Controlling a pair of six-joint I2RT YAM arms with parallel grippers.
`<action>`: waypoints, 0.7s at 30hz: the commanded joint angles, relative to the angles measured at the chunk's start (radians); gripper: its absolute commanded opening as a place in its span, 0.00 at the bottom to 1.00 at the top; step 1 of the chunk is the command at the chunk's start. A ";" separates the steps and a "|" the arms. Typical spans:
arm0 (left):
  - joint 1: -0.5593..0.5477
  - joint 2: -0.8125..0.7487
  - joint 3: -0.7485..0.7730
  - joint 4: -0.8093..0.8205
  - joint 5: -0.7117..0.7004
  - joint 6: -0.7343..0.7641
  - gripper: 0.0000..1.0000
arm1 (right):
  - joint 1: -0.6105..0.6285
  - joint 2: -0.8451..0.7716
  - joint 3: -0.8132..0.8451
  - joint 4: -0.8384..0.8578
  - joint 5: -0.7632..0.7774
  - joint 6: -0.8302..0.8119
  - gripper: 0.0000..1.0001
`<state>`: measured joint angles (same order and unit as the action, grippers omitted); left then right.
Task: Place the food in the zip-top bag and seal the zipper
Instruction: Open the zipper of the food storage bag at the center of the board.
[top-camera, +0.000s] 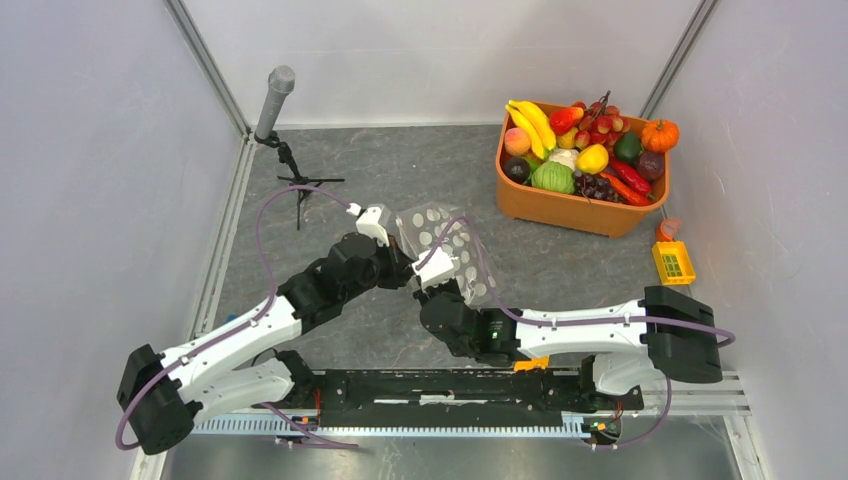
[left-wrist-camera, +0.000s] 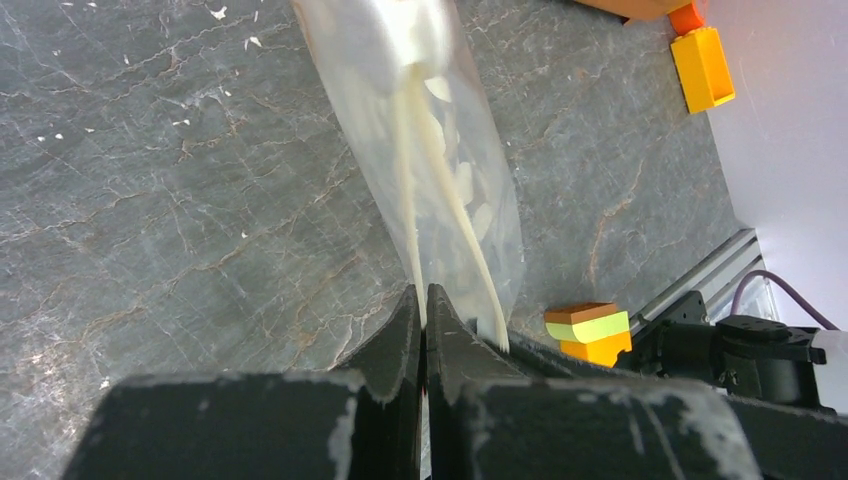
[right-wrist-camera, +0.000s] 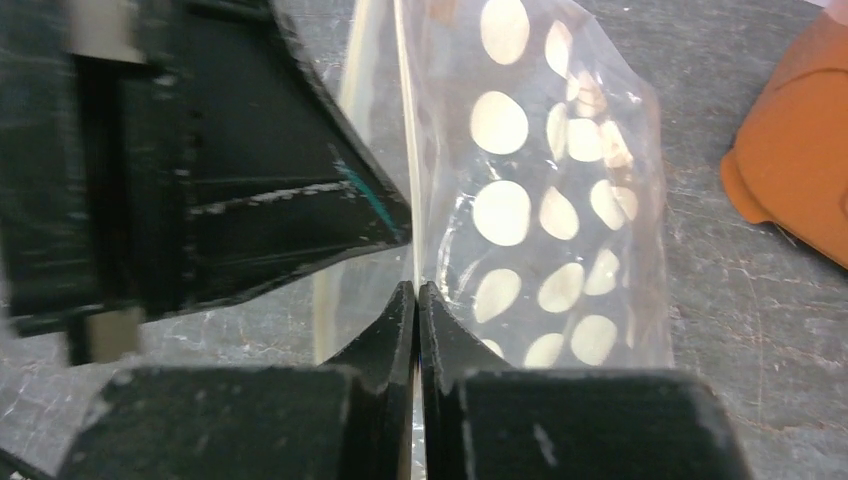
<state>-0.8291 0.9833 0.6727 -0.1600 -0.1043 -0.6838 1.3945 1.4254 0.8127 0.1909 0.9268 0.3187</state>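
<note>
step in hand: opening the zip-top bag (top-camera: 455, 250); i judge no food has gone in, since only dots show through the plastic.
zip-top bag: held over the middle of the counter (top-camera: 400, 170), between my two tools.
left tool (left-wrist-camera: 424, 300): closed, pinching the bag at its white edge.
right tool (right-wrist-camera: 415, 295): closed, pinching the same edge just beside the left.
zipper (left-wrist-camera: 420, 180): two white lips, parting slightly at my left tool.
next move, as i judge it: let go of the bag with my left tool.
room: pale walls (top-camera: 100, 150) on three sides.
counter: dark grey, marbled, scuffed.
orange tub (top-camera: 580, 205): far right corner, heaped with the food (top-camera: 575, 150), well apart from the bag.
microphone stand (top-camera: 275, 100): far left corner.
yellow block (top-camera: 673, 262): right edge.
</note>
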 joint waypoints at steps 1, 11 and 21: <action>-0.008 -0.064 0.021 -0.003 -0.039 0.012 0.02 | 0.006 -0.009 0.028 -0.033 0.097 0.048 0.00; -0.007 -0.175 -0.033 -0.055 -0.129 0.061 0.51 | -0.010 -0.130 -0.039 0.163 -0.126 0.064 0.00; -0.008 -0.213 -0.091 -0.001 -0.064 0.016 0.53 | -0.041 -0.121 0.017 0.203 -0.147 0.127 0.00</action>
<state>-0.8330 0.7898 0.5922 -0.1970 -0.1726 -0.6613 1.3655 1.3121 0.7818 0.3237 0.7929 0.3988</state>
